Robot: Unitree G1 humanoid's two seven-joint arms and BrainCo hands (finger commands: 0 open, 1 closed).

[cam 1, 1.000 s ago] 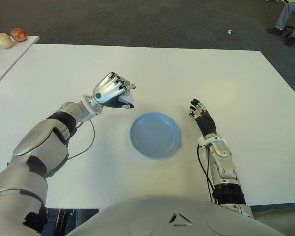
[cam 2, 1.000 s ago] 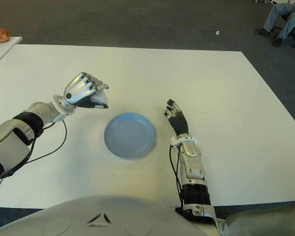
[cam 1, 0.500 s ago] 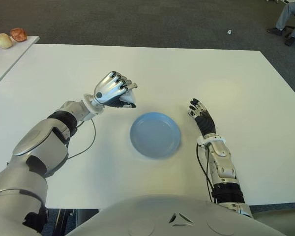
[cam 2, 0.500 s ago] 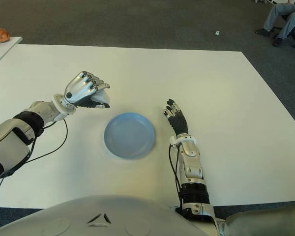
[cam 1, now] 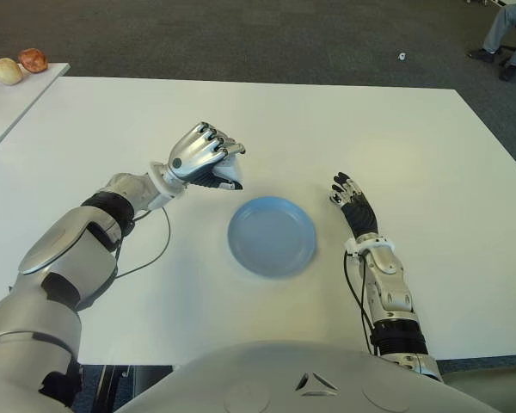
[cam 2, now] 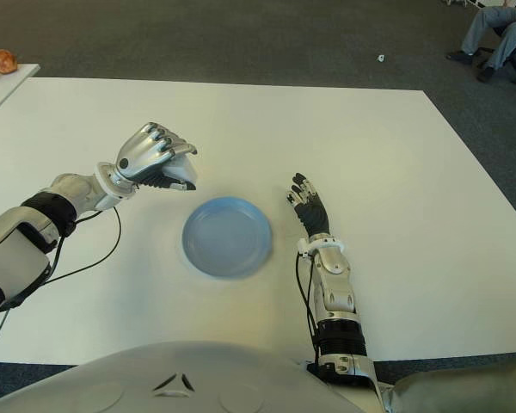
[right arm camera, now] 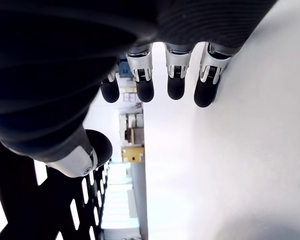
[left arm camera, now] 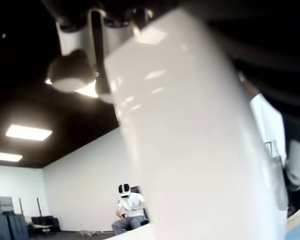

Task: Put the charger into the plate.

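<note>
one blue plate (cam 1: 271, 236), nothing in it. left hand (cam 1: 203, 158) clenched round white charger (cam 1: 230, 175), beside plate rim. right hand (cam 1: 351, 200) fingers spread, holds nothing, right of plate.

Your two head views look forward and down from close-set positions, sharing the white bench (cam 1: 327, 120) and blue plate (cam 1: 271, 236). Your left wrist view sits tight against the left robot hand (cam 1: 205, 157); your right wrist view looks closely along the right robot hand (cam 1: 351, 200).
</note>
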